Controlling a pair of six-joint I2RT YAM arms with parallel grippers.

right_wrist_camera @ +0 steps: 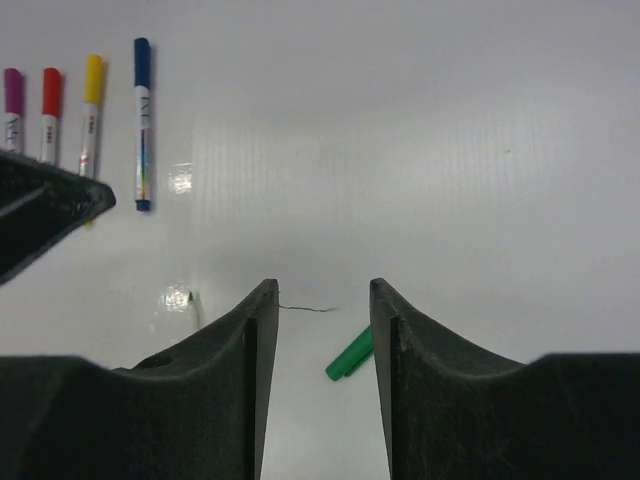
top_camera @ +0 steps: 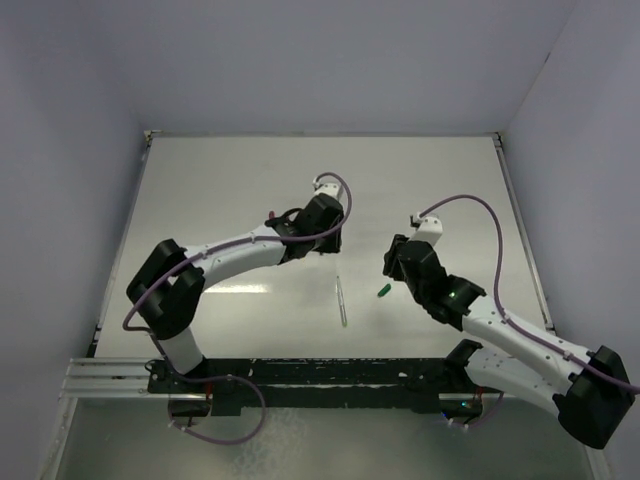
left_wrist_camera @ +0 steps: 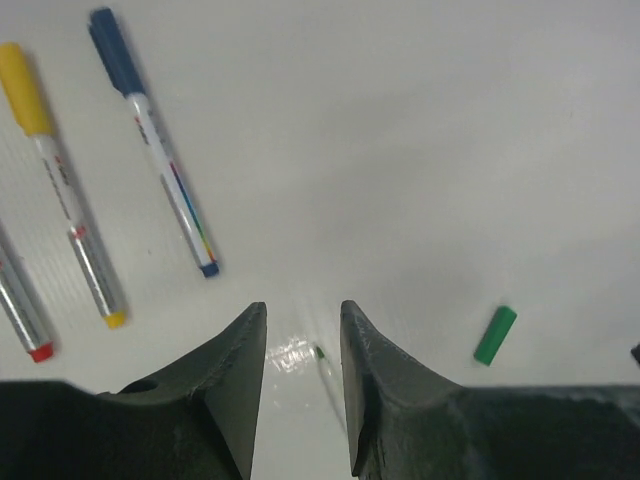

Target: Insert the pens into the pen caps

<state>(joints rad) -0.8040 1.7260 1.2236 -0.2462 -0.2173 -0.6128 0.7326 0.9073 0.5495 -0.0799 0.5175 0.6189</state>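
Both left jaws and right jaws partly parted, gripping nothing; green cap lies loose by right jaws

The uncapped pen lies on the table, about midway between the two arms. Its length runs roughly toward and away from the arm bases. The loose cap lies on the table just to the right of the uncapped pen, apart from it and level with its far half. The left gripper hangs beyond the pen's far end. The right gripper hangs beyond and to the right of the pen, near the cap. In the right wrist view, four capped pens lie parallel in a row, well apart from the uncapped pen, to its left and farther off.
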